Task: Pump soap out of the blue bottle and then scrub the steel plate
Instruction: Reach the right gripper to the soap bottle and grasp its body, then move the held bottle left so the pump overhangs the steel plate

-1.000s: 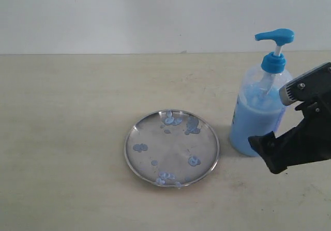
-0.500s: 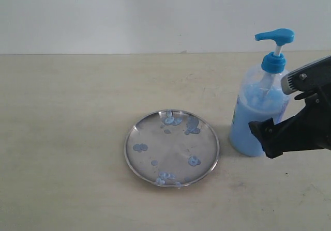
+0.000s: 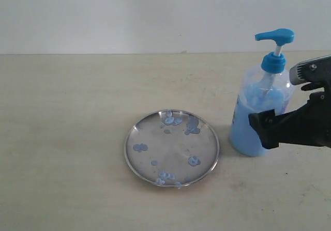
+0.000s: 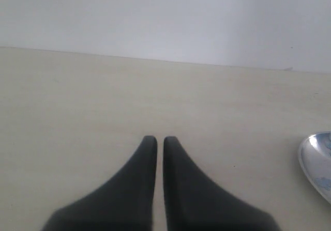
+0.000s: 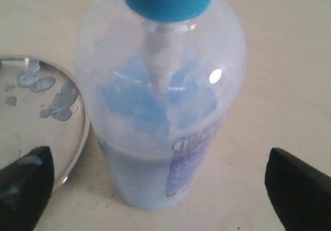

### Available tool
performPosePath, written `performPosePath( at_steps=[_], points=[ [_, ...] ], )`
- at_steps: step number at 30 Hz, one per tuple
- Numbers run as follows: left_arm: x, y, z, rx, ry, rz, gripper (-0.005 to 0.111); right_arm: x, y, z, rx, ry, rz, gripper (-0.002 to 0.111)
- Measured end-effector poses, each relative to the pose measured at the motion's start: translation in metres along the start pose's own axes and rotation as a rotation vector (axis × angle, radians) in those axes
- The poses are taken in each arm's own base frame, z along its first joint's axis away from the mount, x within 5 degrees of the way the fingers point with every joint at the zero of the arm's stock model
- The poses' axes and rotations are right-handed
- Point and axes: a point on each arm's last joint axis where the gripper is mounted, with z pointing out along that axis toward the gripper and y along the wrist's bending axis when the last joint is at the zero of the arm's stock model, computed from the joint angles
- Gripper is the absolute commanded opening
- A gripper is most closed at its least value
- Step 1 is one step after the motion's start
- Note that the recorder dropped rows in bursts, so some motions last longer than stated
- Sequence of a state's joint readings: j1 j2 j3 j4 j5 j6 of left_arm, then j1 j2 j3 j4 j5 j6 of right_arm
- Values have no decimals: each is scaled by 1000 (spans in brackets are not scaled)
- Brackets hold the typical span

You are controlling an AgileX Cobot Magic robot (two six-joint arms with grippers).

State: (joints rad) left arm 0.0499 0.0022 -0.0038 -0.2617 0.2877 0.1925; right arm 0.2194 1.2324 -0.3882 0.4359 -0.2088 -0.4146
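The blue bottle [image 3: 261, 107] stands upright on the right of the table, more than half full of light blue soap, its blue pump head [image 3: 274, 35] raised. In the right wrist view the blue bottle [image 5: 160, 112] fills the middle. My right gripper [image 5: 155, 189] is open, its two black fingers spread wide on either side of the bottle without touching it. In the exterior view one of its fingers [image 3: 269, 126] overlaps the bottle's lower right side. The steel plate [image 3: 171, 147] lies flat left of the bottle, dotted with pale blue blobs. My left gripper [image 4: 160, 140] is shut and empty, over bare table.
The beige table meets a white wall at the back. In the left wrist view the steel plate's rim [image 4: 318, 161] shows at the edge. The plate's rim [image 5: 72, 153] lies close beside the bottle's base in the right wrist view.
My right gripper has risen and levelled out beside the bottle, its finger now higher against the bottle's side. Bottle and plate have not moved.
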Motion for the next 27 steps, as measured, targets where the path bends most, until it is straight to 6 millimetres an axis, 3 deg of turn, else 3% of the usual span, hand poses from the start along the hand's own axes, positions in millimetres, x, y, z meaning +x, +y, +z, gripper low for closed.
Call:
performPosePath(
  at_steps=[7, 16, 27],
  points=[
    [0, 0, 0, 0, 0, 0, 4, -7, -3, 2, 37, -84, 96, 105],
    [0, 0, 0, 0, 0, 0, 4, -4, 0, 41, 58, -255, -148, 105],
    [0, 0, 0, 0, 0, 0, 4, 38, 5, 95, 55, -282, -159, 105]
  ],
)
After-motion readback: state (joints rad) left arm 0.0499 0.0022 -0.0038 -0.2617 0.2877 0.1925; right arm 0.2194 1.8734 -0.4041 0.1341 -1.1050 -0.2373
